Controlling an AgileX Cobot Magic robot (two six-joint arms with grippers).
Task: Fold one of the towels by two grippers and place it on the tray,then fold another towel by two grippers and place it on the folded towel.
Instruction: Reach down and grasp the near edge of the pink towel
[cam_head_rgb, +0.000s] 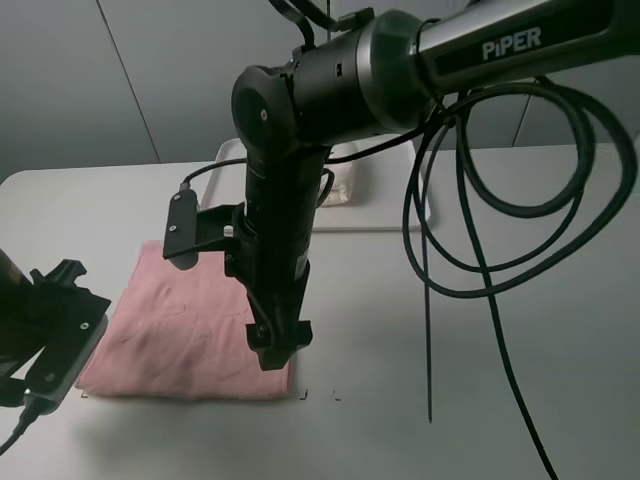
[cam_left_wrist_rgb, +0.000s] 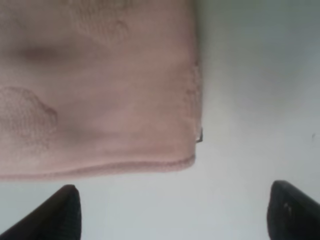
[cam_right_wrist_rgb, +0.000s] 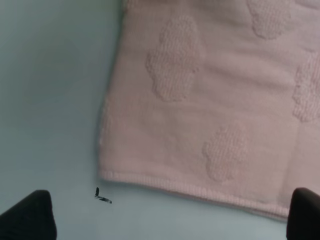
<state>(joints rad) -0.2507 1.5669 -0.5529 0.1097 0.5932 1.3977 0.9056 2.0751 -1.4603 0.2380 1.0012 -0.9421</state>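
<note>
The pink towel lies flat on the table, front left of centre. My right gripper hangs over its front right corner, and in the right wrist view it is open above the bare table just off the towel's hem. My left gripper sits at the towel's front left corner; in the left wrist view it is open too, just off the towel's edge. Behind, the cream towel rests on the white tray, mostly hidden by the right arm.
Black cables from the right arm loop down over the table right of the towel. Small dark marks lie on the table by the towel's front right corner. The table's back edge meets a grey wall.
</note>
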